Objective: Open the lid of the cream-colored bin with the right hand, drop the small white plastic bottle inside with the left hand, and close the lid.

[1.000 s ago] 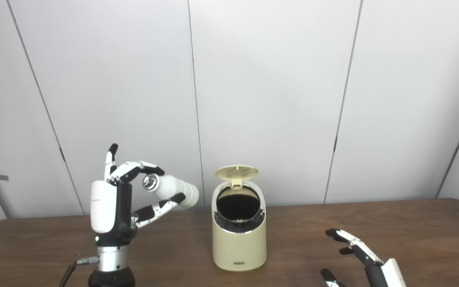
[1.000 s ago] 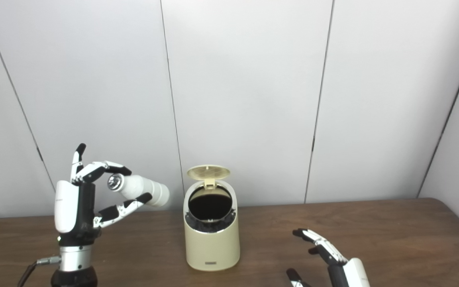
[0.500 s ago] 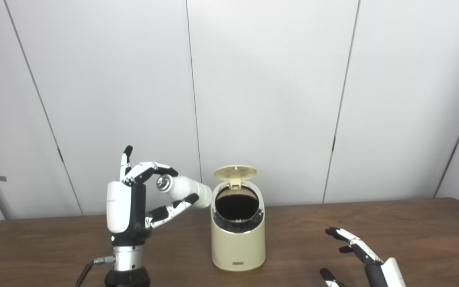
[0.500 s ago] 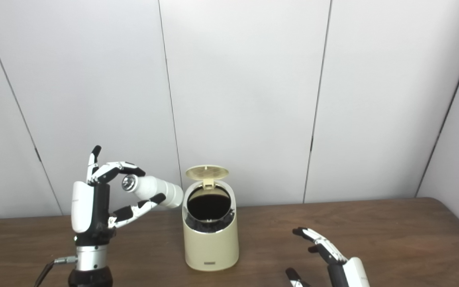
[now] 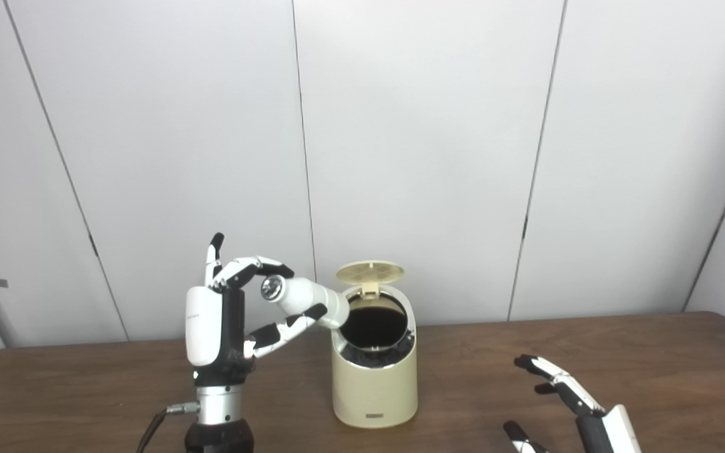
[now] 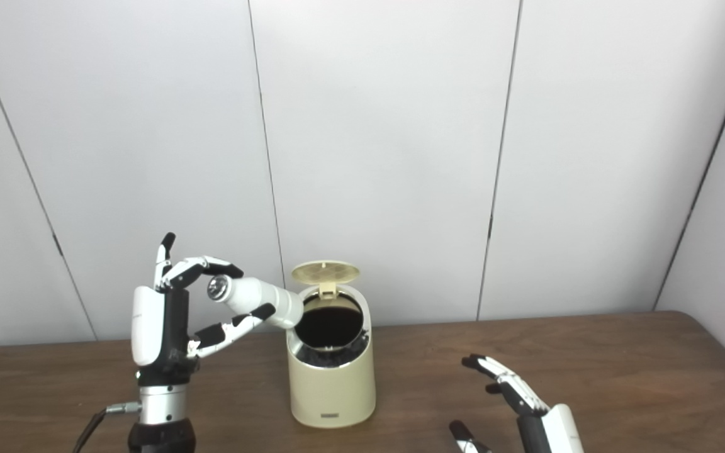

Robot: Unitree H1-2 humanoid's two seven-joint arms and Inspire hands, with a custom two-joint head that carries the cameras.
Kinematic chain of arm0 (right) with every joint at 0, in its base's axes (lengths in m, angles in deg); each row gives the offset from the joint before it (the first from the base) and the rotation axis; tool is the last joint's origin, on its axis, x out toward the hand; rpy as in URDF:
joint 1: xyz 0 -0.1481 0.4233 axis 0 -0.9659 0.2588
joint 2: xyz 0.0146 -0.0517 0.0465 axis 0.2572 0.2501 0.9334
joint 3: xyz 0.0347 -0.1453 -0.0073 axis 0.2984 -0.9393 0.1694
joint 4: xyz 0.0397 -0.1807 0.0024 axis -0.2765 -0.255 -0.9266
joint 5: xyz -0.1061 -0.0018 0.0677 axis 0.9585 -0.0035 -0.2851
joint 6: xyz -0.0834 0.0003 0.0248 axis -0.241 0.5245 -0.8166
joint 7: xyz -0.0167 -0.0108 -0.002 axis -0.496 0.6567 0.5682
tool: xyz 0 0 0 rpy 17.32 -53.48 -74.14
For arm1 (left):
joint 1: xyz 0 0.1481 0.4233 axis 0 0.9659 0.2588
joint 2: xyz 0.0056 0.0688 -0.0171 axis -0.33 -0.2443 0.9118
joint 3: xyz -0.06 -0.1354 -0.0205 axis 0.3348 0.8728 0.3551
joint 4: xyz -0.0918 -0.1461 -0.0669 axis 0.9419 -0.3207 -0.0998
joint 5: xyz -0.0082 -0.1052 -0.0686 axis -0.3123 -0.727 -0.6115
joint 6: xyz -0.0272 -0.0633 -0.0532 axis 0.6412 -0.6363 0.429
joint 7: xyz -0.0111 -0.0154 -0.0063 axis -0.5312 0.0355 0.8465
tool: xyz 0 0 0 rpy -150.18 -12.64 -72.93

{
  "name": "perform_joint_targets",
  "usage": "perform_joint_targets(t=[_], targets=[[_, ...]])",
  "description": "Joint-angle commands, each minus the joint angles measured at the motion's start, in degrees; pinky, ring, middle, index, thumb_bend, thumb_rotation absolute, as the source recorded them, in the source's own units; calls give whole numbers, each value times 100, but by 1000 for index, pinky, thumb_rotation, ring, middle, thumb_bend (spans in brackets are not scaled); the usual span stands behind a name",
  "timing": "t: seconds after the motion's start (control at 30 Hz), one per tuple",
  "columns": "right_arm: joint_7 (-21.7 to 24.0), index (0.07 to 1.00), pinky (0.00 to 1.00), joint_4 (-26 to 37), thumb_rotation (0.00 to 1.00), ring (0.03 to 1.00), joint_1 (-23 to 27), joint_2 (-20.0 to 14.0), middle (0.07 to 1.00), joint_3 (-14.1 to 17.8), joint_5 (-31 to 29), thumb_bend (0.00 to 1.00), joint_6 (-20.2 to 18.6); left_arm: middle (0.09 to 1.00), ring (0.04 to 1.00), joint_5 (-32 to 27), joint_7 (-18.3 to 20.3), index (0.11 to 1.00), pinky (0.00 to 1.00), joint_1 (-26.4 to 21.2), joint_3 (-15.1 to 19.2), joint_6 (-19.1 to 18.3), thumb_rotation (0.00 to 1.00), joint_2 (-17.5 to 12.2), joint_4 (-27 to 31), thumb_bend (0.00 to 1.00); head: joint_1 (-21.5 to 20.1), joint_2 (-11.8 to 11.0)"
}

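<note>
The cream-colored bin point(image 5: 375, 377) stands mid-table with its round lid point(image 5: 370, 273) flipped up at the back, showing a dark opening. My left hand point(image 5: 224, 321) is raised to the left of the bin and is shut on the small white plastic bottle point(image 5: 304, 301). The bottle is tilted, its far end at the bin's left rim, its silver end toward me. My right hand point(image 5: 567, 402) is open and empty, low at the front right, apart from the bin.
The brown wooden table point(image 5: 620, 352) stretches to both sides of the bin. White wall panels point(image 5: 432, 126) stand close behind the table. A cable point(image 5: 155, 425) hangs from my left wrist.
My left hand has moved right with the bottle, bringing its far end to the bin's left rim. The lid stays up. My right hand has hardly moved.
</note>
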Motion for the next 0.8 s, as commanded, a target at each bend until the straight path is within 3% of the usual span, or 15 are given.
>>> perform_joint_targets(t=[0.0,0.27,0.37,0.77], targets=[[-91,774,645,-216,101,781,-16,13,811,-16,-17,181,180,477,626,6,-159,483,1000,-404,-18,217,0,10,29,525,-10,4],[-115,775,644,-271,100,777,-2,27,812,-26,27,190,175,476,627,40,-278,486,1000,-486,-96,256,0,84,-154,525,-63,-4],[-109,781,649,-260,169,782,-8,28,819,-30,44,188,159,475,625,52,-319,487,1000,-512,-133,266,0,128,-207,524,-77,0],[-121,792,656,-285,286,790,-13,24,826,-32,99,192,138,472,618,106,-495,493,1000,-623,-293,291,0,177,-426,524,-88,29]])
